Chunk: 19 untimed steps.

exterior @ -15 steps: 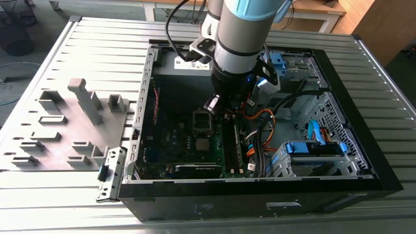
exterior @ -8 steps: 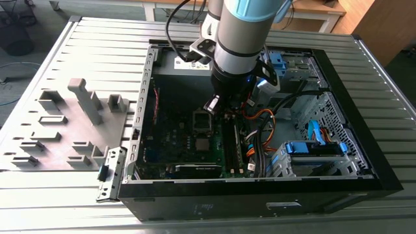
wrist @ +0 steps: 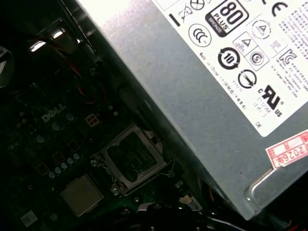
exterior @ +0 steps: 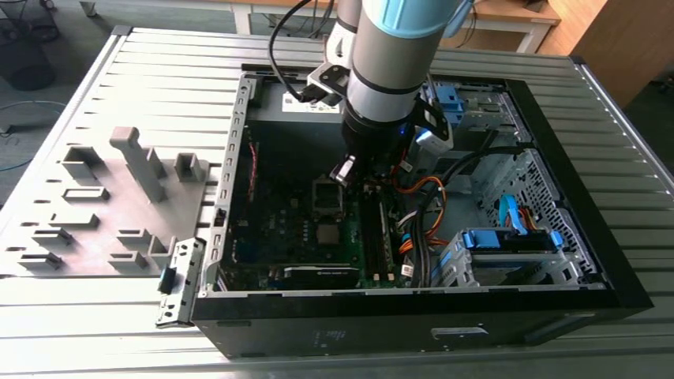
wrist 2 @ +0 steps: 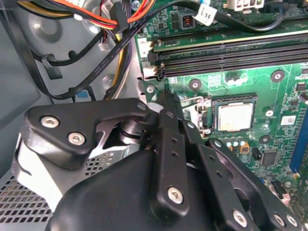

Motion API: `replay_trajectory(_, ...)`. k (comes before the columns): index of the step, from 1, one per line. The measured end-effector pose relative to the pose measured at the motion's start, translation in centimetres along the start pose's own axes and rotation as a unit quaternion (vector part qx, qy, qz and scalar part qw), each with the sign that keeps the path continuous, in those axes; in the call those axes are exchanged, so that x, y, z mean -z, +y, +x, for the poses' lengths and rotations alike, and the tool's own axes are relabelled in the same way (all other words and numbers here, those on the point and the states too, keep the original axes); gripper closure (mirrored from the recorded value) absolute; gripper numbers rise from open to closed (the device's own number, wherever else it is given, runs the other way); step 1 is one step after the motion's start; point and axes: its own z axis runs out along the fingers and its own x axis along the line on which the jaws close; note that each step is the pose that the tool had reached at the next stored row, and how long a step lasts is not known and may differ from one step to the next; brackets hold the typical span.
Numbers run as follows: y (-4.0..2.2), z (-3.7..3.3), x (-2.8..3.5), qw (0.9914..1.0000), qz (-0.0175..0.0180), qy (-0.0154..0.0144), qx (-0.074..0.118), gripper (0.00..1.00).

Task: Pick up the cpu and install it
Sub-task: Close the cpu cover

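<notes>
Zero contact with small flat silvery-grey square cpu (wrist 2: 236, 117); pick-up approach stage; black pincers closed; needs centring overhead.

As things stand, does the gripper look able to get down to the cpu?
Probably yes. The cpu lies face up on the motherboard with nothing over it, the gripper hangs close by, and the cables run off to one side.

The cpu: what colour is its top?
Silvery-grey; the cpu shows best in the second wrist view.
</notes>
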Motion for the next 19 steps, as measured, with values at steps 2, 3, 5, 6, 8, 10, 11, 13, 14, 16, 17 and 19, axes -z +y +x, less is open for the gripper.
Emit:
replay_trajectory(2, 0.0, 0.0, 0.0, 1.0, 0.0, 0.0, 0.0, 0.89)
replay_trajectory(3, 0.0, 0.0, 0.0, 1.0, 0.0, 0.0, 0.0, 0.89)
replay_trajectory(5, 0.0, 0.0, 0.0, 1.0, 0.0, 0.0, 0.0, 0.89)
replay_trajectory(6, 0.0, 0.0, -0.01, 1.0, 0.0, 0.0, 0.0, 0.89)
replay_trajectory(8, 0.0, 0.0, -0.09, 1.0, -0.0001, -0.0002, 0.0, 0.89)
replay_trajectory(10, -0.02, 0.01, -0.25, 1.0, 0.0, 0.0, 0.0, 0.89)
replay_trajectory(11, -0.02, 0.02, -0.39, 1.0, 0.0, 0.0, 0.0, 0.89)
replay_trajectory(13, -0.02, 0.01, -0.5, 1.0, 0.0, 0.0, 0.0, 0.89)
replay_trajectory(14, -0.01, 0.0, -0.54, 1.0, 0.0, 0.0001, 0.0, 0.89)
replay_trajectory(16, 0.15, -0.21, -1.03, 1.0, 0.0, 0.0, 0.0, 0.89)
replay_trajectory(17, 0.18, -0.23, -1.08, 1.0, 0.0, 0.0, 0.0, 0.89)
replay_trajectory(19, 0.26, -0.29, -1.16, 1.0, 0.0, 0.0, 0.0, 0.89)
